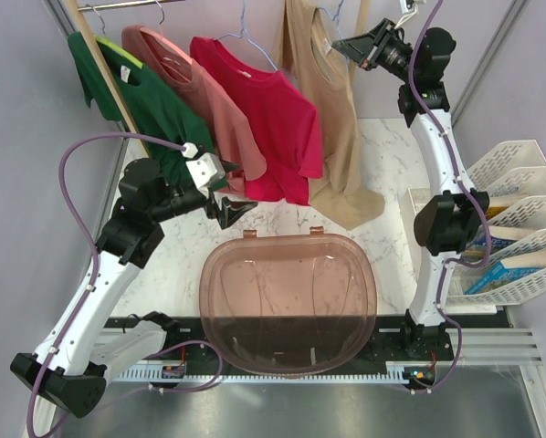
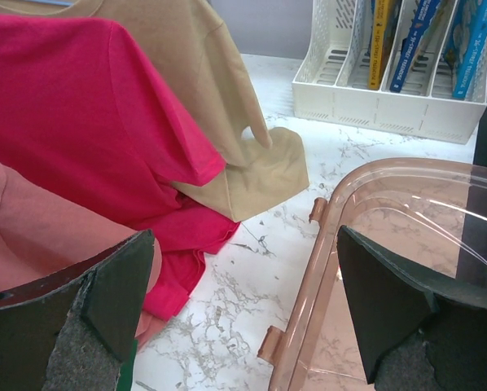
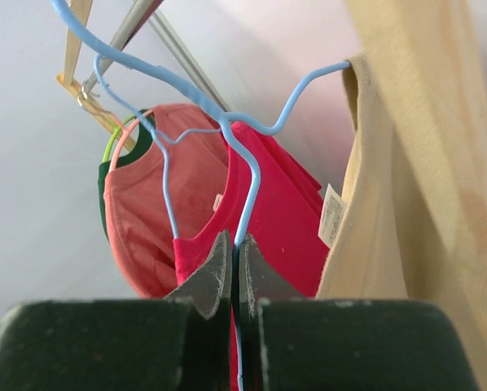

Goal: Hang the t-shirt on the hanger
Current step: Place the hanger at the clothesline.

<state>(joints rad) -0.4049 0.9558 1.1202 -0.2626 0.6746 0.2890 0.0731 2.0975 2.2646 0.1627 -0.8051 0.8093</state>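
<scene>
Right claw [image 3: 235, 244] clamped on hanger [image 3: 225, 122] wire; hook already over rail [image 3: 125, 32] at 11 o'clock, t-shirt [image 1: 332, 119] only half on. Left claw [image 2: 243, 244] apart, empty; park it clear.

Top cam looks down on the table [image 1: 383, 151] from behind; both close-up wrist cams catch the red shirt [image 2: 81, 122].

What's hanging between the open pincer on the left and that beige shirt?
The red t-shirt. In the top view it hangs between the left pincer and the tan t-shirt; the left wrist view shows it too.
</scene>
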